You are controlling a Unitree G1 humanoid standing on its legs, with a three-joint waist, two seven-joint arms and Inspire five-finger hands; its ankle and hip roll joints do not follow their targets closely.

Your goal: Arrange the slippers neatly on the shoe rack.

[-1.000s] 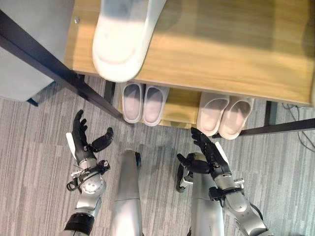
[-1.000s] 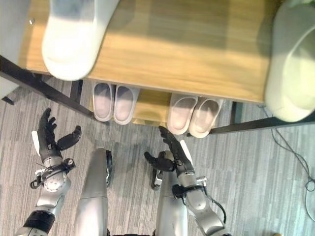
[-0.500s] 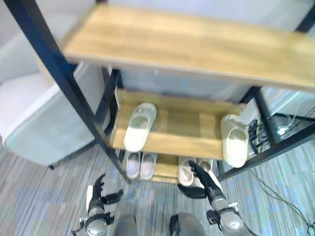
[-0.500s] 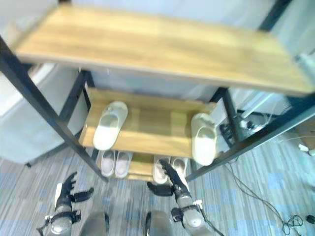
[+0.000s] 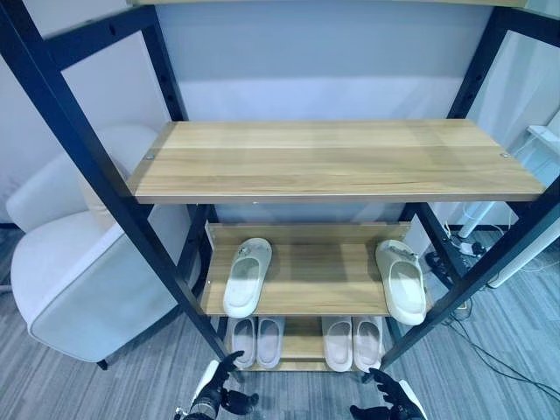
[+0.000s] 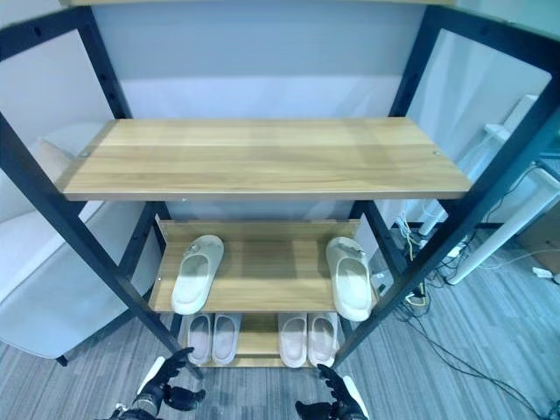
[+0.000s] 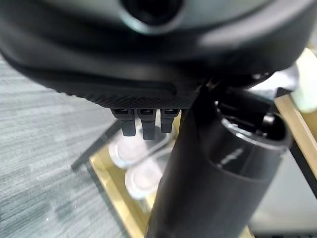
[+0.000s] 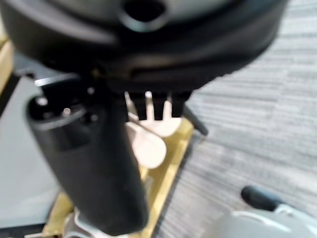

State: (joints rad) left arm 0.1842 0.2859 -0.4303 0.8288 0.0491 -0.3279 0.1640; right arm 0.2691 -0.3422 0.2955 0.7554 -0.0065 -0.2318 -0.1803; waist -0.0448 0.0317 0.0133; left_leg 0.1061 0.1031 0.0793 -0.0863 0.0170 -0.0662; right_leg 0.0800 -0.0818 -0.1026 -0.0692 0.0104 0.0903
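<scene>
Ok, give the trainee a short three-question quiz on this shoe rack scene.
1. True or false: the two slippers on the middle shelf sit side by side as a pair.
2. How many slippers stand on the bottom shelf?
3. Multiple choice: the left hand and right hand are A) each holding a slipper, B) open and empty, low before the rack, C) resting on the top shelf.

Key:
1. False: the left slipper and the right slipper lie at opposite ends.
2. Four, as a left pair and a right pair.
3. B.
</scene>
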